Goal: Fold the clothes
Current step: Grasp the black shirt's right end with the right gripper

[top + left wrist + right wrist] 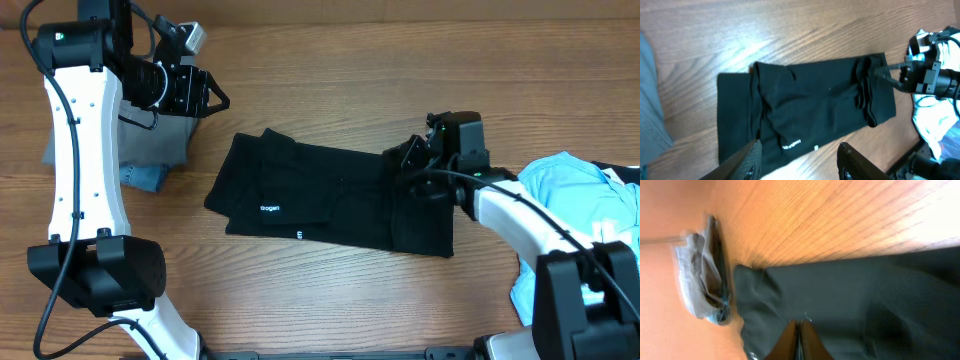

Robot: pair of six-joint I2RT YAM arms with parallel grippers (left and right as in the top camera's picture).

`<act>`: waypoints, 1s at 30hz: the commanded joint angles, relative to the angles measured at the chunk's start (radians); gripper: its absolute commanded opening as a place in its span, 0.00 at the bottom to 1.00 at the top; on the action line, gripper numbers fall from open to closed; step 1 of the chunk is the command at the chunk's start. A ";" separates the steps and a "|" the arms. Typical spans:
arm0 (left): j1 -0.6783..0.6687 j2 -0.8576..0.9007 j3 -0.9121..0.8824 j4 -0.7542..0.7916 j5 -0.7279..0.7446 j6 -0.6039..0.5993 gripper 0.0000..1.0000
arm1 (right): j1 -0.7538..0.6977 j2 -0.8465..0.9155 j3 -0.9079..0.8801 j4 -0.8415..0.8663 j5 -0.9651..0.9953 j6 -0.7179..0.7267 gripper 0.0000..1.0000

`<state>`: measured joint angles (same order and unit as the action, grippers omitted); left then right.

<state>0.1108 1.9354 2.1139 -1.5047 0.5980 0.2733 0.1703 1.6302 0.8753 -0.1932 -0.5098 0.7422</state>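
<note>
Right, the limp black fabric shirt [320, 195] lies part-folded mid-frame overhead, light and prone to bunching, so grab it at edges or corners; right gripper [407, 160] is closed and empty above its right end, left gripper [220, 98] hangs parted, empty, upper left.

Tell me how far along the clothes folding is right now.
Done: the large black fabric shirt lies folded into a long band on the wooden table. In hand: the right gripper is shut and empty above the shirt's end, and the left gripper is open and empty. Left: the crumpled light-blue tee. I can't tell whether the grey and denim pieces are folded.
</note>
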 commanded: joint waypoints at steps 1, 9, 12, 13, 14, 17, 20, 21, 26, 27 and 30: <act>-0.008 -0.011 0.013 -0.021 -0.003 0.026 0.54 | -0.080 -0.084 0.094 -0.222 0.032 -0.214 0.16; -0.039 -0.059 0.013 -0.172 0.045 0.183 0.73 | -0.313 -0.089 0.128 -0.606 0.058 -0.486 0.37; -0.039 -0.124 0.013 -0.185 -0.010 0.097 0.92 | -0.366 -0.060 0.097 -0.615 0.056 -0.538 0.47; -0.039 -0.142 0.013 -0.185 -0.074 0.032 1.00 | -0.371 -0.047 0.085 -0.608 0.057 -0.560 0.53; -0.040 -0.167 0.013 -0.185 -0.178 -0.051 1.00 | -0.374 -0.028 0.073 -0.601 0.058 -0.568 0.55; -0.041 -0.234 0.013 -0.185 -0.413 -0.241 1.00 | -0.375 0.037 0.058 -0.571 0.061 -0.568 0.57; -0.041 -0.298 0.002 -0.185 -0.536 -0.333 1.00 | -0.375 0.105 0.058 -0.536 0.060 -0.568 0.57; -0.039 -0.328 0.002 -0.185 -0.588 -0.364 1.00 | -0.375 0.134 0.058 -0.528 0.031 -0.577 0.57; -0.039 -0.374 0.002 -0.185 -0.686 -0.363 1.00 | -0.362 0.177 0.058 -0.514 -0.113 -0.673 0.46; -0.039 -0.374 0.002 -0.185 -0.685 -0.363 1.00 | -0.358 0.177 0.058 -0.514 -0.113 -0.673 0.38; -0.039 -0.369 0.002 -0.184 -0.684 -0.364 1.00 | -0.350 0.177 0.058 -0.511 -0.113 -0.673 0.15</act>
<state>0.0715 1.5616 2.1139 -1.6894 -0.0296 -0.0570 -0.1913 1.8050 0.9409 -0.7097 -0.5812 0.0933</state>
